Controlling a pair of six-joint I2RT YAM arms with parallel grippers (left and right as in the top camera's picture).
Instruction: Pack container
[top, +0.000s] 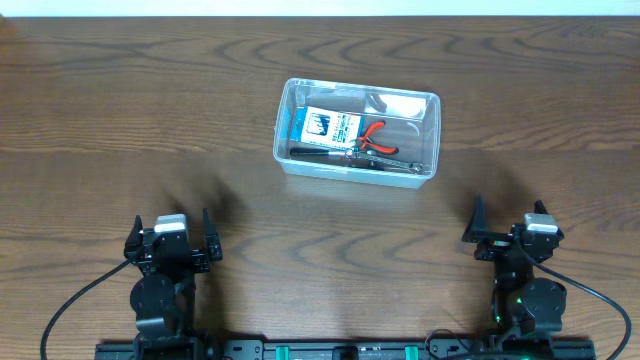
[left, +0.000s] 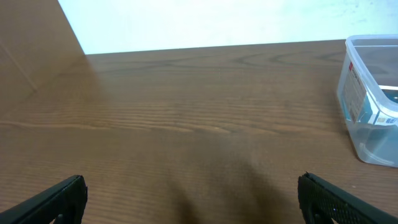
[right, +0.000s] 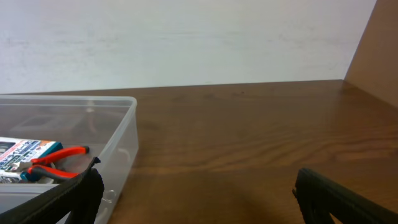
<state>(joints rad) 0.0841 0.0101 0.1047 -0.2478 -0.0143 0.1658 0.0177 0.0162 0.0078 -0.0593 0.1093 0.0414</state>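
The clear plastic container (top: 357, 135) stands on the wooden table, centre-back. Inside lie a small blue-and-white box (top: 330, 125), red-handled pliers (top: 375, 138) and a black-handled tool (top: 345, 157). The container's corner shows at the right of the left wrist view (left: 370, 93) and at the left of the right wrist view (right: 118, 140), with the pliers (right: 59, 155) inside. My left gripper (top: 172, 240) is open and empty near the front left edge. My right gripper (top: 512, 235) is open and empty near the front right, well short of the container.
Bare wooden table (top: 150, 120) surrounds the container. A pale wall runs along the table's far edge (left: 217, 22). Black cables (top: 80, 300) trail from both wrists at the front edge.
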